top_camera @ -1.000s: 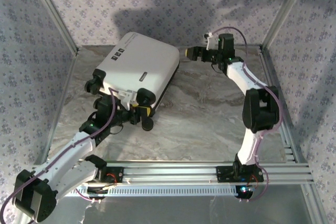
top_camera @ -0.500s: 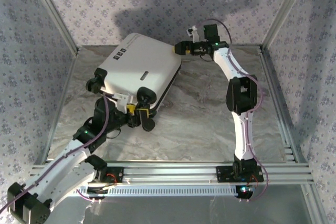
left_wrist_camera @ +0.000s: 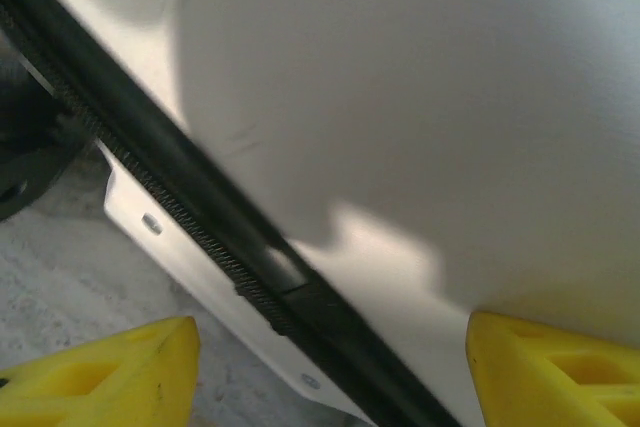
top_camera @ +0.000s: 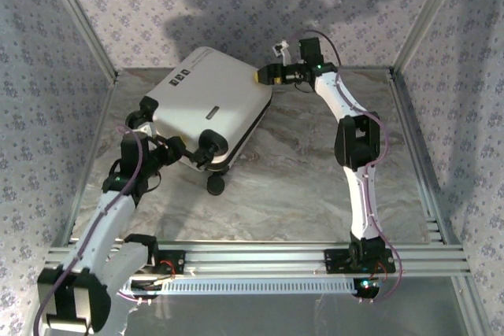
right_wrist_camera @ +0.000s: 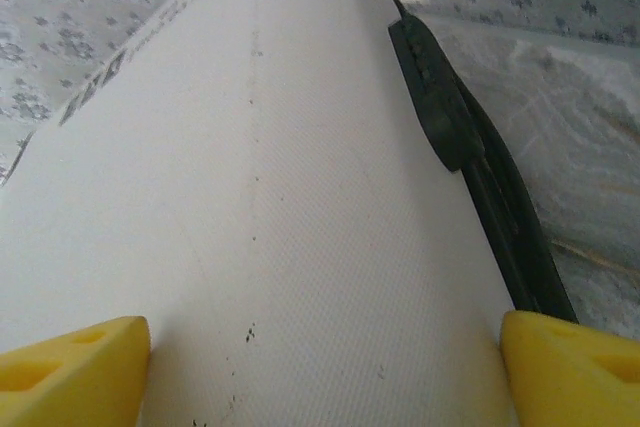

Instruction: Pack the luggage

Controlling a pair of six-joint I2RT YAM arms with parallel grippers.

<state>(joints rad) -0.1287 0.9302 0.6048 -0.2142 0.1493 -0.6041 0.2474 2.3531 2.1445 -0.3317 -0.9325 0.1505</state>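
**Shut suitcase at the table's back left, a spread tool at each end**

The table (top_camera: 315, 186) carries the white suitcase (top_camera: 213, 100), lying flat with its lid down and turned slightly from a second ago. The right tool (top_camera: 264, 76) has moved in from beside it to the far right corner, fingers spread over the shell and pinching nothing. The left tool (top_camera: 178, 151) has shifted left along the wheel end and widened, with the zipper band (left_wrist_camera: 200, 237) between its spread fingers. Moving the suitcase is probably what remains.
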